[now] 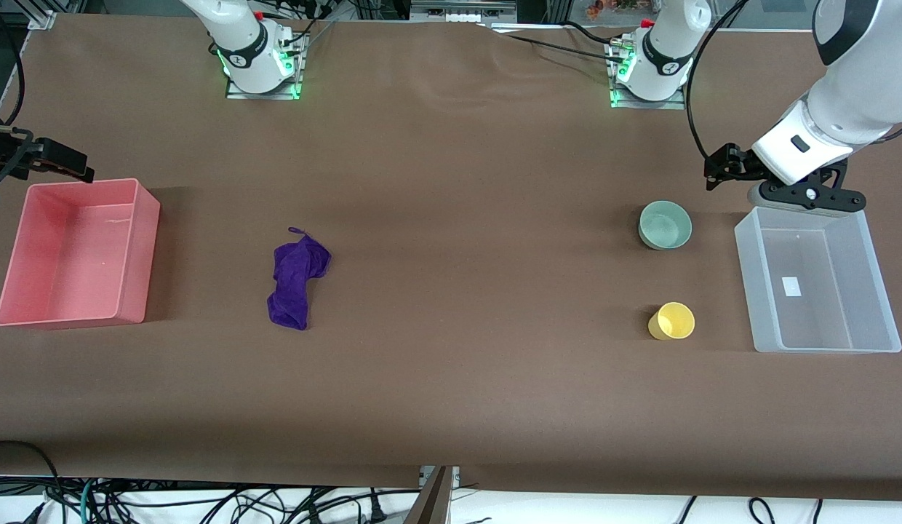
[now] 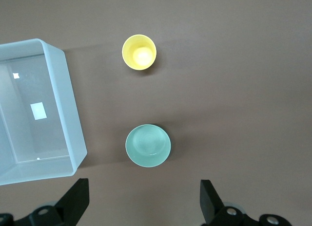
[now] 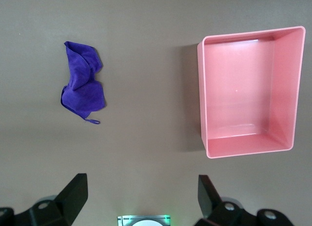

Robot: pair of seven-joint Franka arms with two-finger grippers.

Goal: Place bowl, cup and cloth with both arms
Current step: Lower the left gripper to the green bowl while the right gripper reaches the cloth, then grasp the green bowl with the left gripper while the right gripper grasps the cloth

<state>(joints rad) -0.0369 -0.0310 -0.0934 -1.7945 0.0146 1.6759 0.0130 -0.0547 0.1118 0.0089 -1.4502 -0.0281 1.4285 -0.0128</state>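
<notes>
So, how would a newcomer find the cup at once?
Start at the clear plastic bin at the left arm's end of the table. Two small vessels stand beside it; the small yellow plastic cup is nearer the front camera, narrower than the sage-green round bowl.

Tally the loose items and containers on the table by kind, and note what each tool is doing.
Bins: 2, pink bin and clear bin
Bowls: 1, bowl
Cups: 1, cup
Cloths: 1, cloth
Total: 5
Left tool open over the table by the bowl; right tool open near the pink bin. Neither holds anything.
</notes>
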